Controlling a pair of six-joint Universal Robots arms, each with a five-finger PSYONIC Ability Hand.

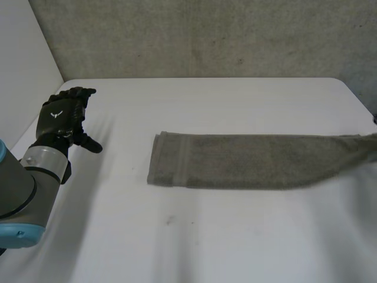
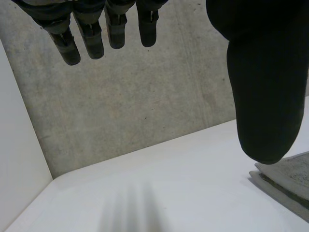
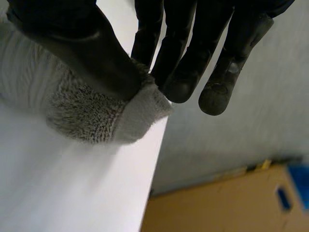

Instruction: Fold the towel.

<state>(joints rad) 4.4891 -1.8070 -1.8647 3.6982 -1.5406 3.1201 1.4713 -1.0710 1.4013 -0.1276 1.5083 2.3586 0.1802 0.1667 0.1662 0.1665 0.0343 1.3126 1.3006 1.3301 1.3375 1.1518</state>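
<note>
Now the right hand (image 3: 91, 58) pinches the towel (image 1: 247, 160) at three o'clock. It looks soft and limp, so grip corners. The left hand (image 1: 62, 118) hangs spread.

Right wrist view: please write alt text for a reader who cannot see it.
The robot's black right hand pinches one end of the grey terry towel between thumb and fingers, at the edge of the white table. Beyond the edge is a grey floor.
</note>
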